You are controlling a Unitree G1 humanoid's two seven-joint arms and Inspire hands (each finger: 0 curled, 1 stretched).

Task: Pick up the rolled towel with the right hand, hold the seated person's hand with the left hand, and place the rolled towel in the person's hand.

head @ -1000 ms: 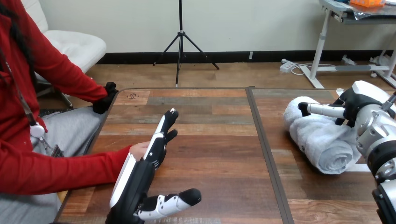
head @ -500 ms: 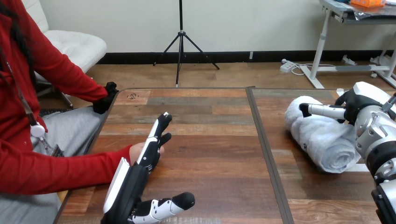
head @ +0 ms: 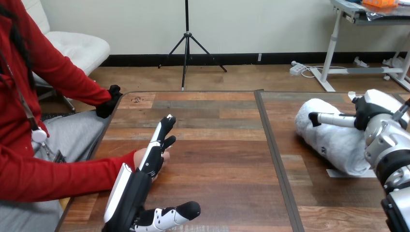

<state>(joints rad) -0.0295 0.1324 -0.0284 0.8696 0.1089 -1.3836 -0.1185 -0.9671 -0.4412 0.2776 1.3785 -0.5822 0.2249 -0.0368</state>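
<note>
Left hand: [head: 138, 188] raised by the table's [head: 217, 145] near left corner, standing on edge with the white shell facing the left edge. Fingers [head: 162, 137] straight and apart, aimed at the far edge. Thumb [head: 176, 212] stuck out sideways toward the middle of the table. Spread wide, pinching nothing.

Person's hand: [head: 141, 155] lying just inside the table's left edge, coming out of a red sleeve [head: 72, 176], mostly tucked behind the left hand's fingers. Right up against them, maybe touching, honestly hard to call. Nothing curled round it.

Right hand: [head: 370, 108] over by the table's right edge, about halfway up it, sitting on the far right part of the towel and touching it. Clamped on it or just resting there? Cannot tell from this angle.

Rolled towel: [head: 333, 142] white, fat roll, lying on the right half of the table near the right edge, angled from far-left to near-right. Near end partly hidden behind the right arm's silver forearm [head: 387, 145]. Well apart from the person's hand, whole width of the table between them.

White strip: [head: 345, 173] flat on the wood, just beside the towel's near end.

Seam: [head: 273, 154] dark line running near edge to far edge, splitting the table, left hand on one side and towel on the other.
</note>
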